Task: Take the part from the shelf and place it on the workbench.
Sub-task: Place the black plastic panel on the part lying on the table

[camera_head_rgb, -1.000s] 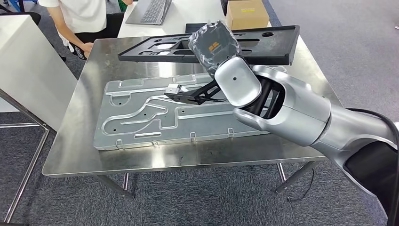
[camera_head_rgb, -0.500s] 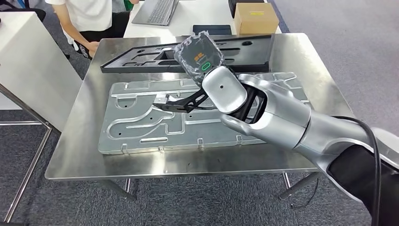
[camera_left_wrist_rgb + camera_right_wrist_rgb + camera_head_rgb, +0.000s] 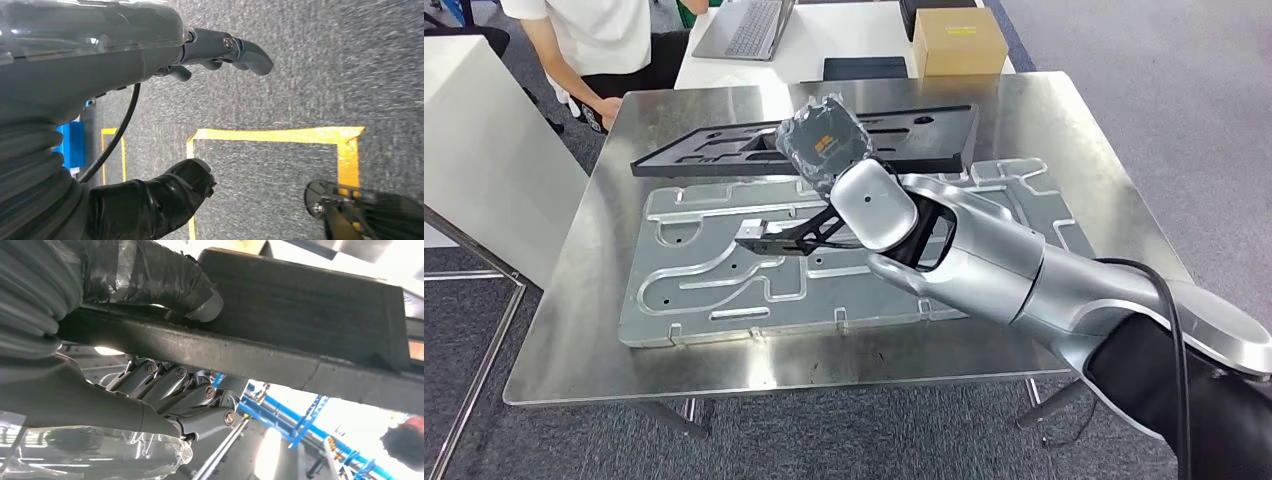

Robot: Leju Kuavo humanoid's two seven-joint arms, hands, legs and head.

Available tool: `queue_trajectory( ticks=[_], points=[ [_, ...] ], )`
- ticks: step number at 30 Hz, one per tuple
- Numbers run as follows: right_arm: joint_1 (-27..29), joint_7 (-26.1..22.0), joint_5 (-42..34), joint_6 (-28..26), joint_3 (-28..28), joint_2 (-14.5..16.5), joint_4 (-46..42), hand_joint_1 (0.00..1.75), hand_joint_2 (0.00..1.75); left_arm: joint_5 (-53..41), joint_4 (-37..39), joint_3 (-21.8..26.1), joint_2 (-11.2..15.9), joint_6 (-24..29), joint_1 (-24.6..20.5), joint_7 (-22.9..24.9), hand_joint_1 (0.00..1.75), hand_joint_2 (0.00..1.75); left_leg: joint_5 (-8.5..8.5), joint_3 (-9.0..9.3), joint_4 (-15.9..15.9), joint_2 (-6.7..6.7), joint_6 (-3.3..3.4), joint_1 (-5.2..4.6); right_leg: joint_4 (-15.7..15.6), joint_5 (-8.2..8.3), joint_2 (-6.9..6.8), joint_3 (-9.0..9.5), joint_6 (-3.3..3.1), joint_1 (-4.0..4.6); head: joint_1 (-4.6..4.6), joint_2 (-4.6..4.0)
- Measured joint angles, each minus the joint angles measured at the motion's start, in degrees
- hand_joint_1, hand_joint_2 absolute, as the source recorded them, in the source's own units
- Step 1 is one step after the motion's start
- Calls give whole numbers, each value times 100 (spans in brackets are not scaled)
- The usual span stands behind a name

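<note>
Above workbench (image 3: 564,330): right hand (image 3: 824,140) grips black part (image 3: 724,150); left hand (image 3: 200,55) empty, fingers apart.

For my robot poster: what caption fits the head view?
Robot's right hand holds a long black part over a metal workbench.

Bare steel workbench (image 3: 604,330) margin near the front edge; silver plate (image 3: 724,270) across the middle.
</note>
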Motion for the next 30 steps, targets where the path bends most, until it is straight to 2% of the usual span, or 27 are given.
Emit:
queue_trajectory(
  ticks=[3, 5, 8, 9, 10, 11, 12, 13, 14, 16, 19, 21, 23, 24, 25, 26, 27, 28, 29, 30],
  points=[
    [22, -31, 6, -15, 8, 40, 66, 175, 175, 1, 0, -16, -1, 0, -17, 11, 0, 175, -53, 57, -71, -3, 121, -4, -2, -38, 2, 10, 88, 7, 8, 0],
    [24, -55, 11, -24, 8, 58, 102, 175, 175, 1, 0, -19, -2, 2, -14, 12, 0, 175, -64, 123, -118, 4, 205, 13, 274, -210, -14, -98, 128, 10, 21, 0],
    [66, -62, 25, -40, 13, 64, 158, 175, 175, 0, 0, -23, -2, 5, -13, 11, 0, 175, -108, 181, -122, 7, 293, -8, 1323, -591, -27, -665, 128, 11, 37, 0],
    [94, -65, 27, -42, 16, 65, 177, 175, 175, -1, 0, -25, -2, 7, -15, 10, 0, 175, -126, 195, -113, 3, 307, -17, 1532, -598, -28, -813, 124, 11, 37, 0],
    [118, -68, 28, -42, 20, 66, 193, 175, 175, -1, 0, -27, -2, 8, -15, 10, 0, 175, -147, 211, -101, -5, 314, -25, 1525, -493, -28, -859, 112, 11, 38, 0],
    [133, -72, 29, -43, 22, 67, 208, 175, 175, -2, 0, -28, -2, 9, -14, 9, 0, 175, -173, 230, -84, -16, 311, -31, 1290, -290, -29, -790, 89, 15, 39, 0],
    [137, -74, 32, -45, 22, 68, 221, 175, 175, -2, 0, -28, -3, 10, -11, 9, 0, 175, -201, 248, -65, -25, 303, -37, 909, -59, -31, -646, 54, 24, 40, 0],
    [136, -74, 36, -50, 21, 70, 233, 175, 175, -2, 0, -28, -7, 10, -8, 9, 0, 175, -230, 256, -45, -32, 285, -51, 546, 108, -37, -480, 19, 42, 38, 0],
    [134, -76, 40, -57, 19, 78, 243, 175, 175, -2, 0, -29, -10, 10, -5, 9, 0, 175, -249, 256, -29, -35, 264, -61, 263, 207, -42, -352, -10, 54, 34, 1],
    [137, -83, 46, -68, 19, 101, 260, 175, 175, -2, 0, -31, -16, 11, -6, 9, 0, 175, -259, 249, -30, -32, 214, -66, 73, 209, -44, -256, -39, 78, 34, 1],
    [140, -88, 51, -67, 17, 126, 286, 175, 175, -2, 0, -34, -17, 14, -8, 9, 0, 175, -334, 240, 22, -17, 129, -62, -43, 232, -43, -190, -88, 38, 33, 0],
    [137, -89, 56, -65, 16, 146, 297, 175, 175, -2, 0, -39, -22, 14, -9, 5, 0, 175, -577, 38, 471, -3, 66, -39, -104, 240, -51, -129, -117, 11, 19, 0],
    [152, -89, 59, -62, 20, 160, 309, 175, 175, -5, 0, -44, -24, 15, -13, -3, 0, 175, -836, -329, 1168, 2, 9, -7, -108, 223, -52, -107, -129, 8, 12, 0],
    [168, -89, 60, -61, 22, 163, 315, 175, 175, -10, 0, -47, -24, 15, -10, -7, 0, 175, -858, -466, 1384, 3, -17, 10, -103, 209, -50, -97, -127, 5, 12, 0],
    [182, -89, 60, -59, 24, 164, 323, 175, 175, -17, 0, -49, -24, 15, -4, -9, 0, 175, -768, -509, 1394, 5, -39, 28, -95, 192, -44, -86, -119, -3, 11, 0],
    [191, -89, 61, -58, 24, 164, 330, 175, 175, -25, 0, -50, -22, 15, 3, -11, 0, 175, -583, -446, 1190, 8, -57, 47, -81, 170, -36, -71, -104, -16, 12, 0],
    [193, -89, 61, -57, 22, 164, 335, 175, 175, -32, 0, -50, -21, 15, 9, -14, 0, 175, -350, -297, 824, 12, -74, 65, -62, 141, -29, -53, -80, -30, 12, 0],
    [191, -89, 61, -59, 21, 165, 340, 175, 175, -36, 0, -51, -20, 14, 11, -17, 0, 175, -187, -129, 460, 10, -87, 64, -44, 112, -20, -44, -48, -34, 8, 0],
    [188, -89, 61, -62, 19, 166, 345, 175, 175, -37, 0, -53, -18, 13, 8, -21, 0, 175, -95, 5, 172, 7, -75, 58, -28, 90, -13, -42, -16, -33, 4, 0],
    [188, -89, 61, -65, 17, 167, 350, 175, 175, -38, 0, -55, -18, 11, 3, -23, 0, 175, -72, 83, 5, 3, -52, 46, -21, 78, -9, -43, 15, -26, 0, 0]
  ],
)
